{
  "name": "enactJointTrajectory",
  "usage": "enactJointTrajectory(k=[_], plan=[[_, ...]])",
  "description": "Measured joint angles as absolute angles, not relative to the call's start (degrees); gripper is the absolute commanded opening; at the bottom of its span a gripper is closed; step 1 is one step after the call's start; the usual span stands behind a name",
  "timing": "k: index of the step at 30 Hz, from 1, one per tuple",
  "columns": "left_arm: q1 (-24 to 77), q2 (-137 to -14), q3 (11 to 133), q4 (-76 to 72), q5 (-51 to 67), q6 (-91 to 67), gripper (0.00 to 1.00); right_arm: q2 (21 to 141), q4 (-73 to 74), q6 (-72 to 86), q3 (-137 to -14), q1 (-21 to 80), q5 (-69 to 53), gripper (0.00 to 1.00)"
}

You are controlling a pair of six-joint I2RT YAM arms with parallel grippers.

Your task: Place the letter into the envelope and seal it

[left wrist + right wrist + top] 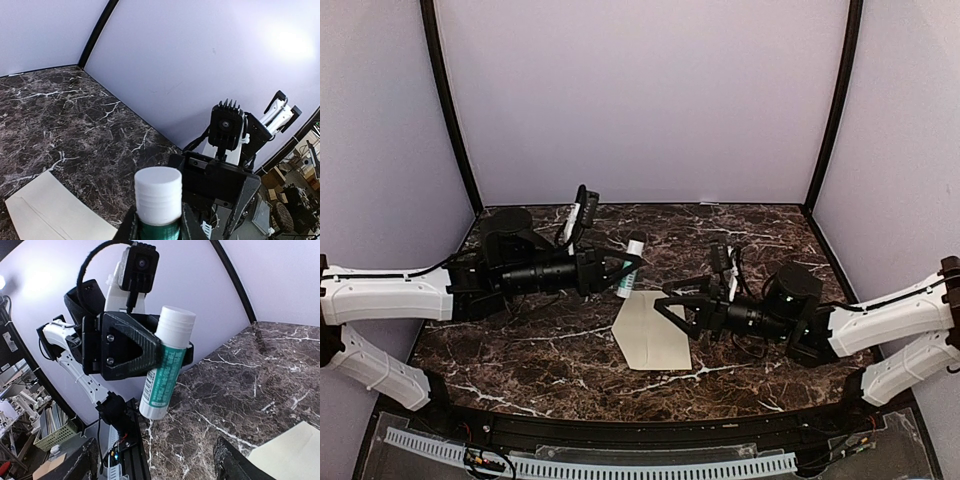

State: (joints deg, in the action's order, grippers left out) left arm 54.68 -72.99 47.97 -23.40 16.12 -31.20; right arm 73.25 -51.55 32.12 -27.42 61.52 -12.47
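My left claw (618, 268) is pinching a white-capped plastic glue stick with a green label (631, 264). Its two black fingers are pressed against the sides of the tube below the ribbed cap. The stick stands cap up, slightly tilted, just beyond the far edge of the plain pale-cream paper envelope (645, 340), toward that envelope's left corner. From my right wrist, the stick's bare lower end looks to hang clear of the stone. The envelope lies flat on the dark brown marble-patterned table (520, 350), between my two arms, with its pointed end turned toward my left arm. I cannot tell whether its flap is folded shut. My right claw (665, 300) is spread wide with nothing between its fingers. It sits at the envelope's right side, its tips reaching over the paper's far-right part, and I cannot tell whether they touch the paper. The two claws face each other across the envelope's far edge, near but apart.
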Motion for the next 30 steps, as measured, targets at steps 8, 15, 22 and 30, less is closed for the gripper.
enactJointTrajectory(k=[8, 15, 22, 30], plan=[[55.4, -73.1, 46.5, -34.4, 21.1, -33.8, 0.0, 78.8, -58.3, 32.3, -33.5, 63.9, -13.1, 0.66], [56.5, -73.2, 46.3, -38.2, 21.8, -34.1, 0.0, 82.8, -58.9, 32.8, -37.2, 64.7, -12.7, 0.48], [56.8, -73.2, 45.5, -39.1, 21.6, -34.0, 0.0, 83.8, -58.6, 33.3, -39.2, 65.1, -11.9, 0.32], [56.9, -73.2, 44.7, -40.5, 20.8, -32.4, 0.0, 84.0, -58.3, 34.7, -39.8, 65.4, -11.6, 0.0]])
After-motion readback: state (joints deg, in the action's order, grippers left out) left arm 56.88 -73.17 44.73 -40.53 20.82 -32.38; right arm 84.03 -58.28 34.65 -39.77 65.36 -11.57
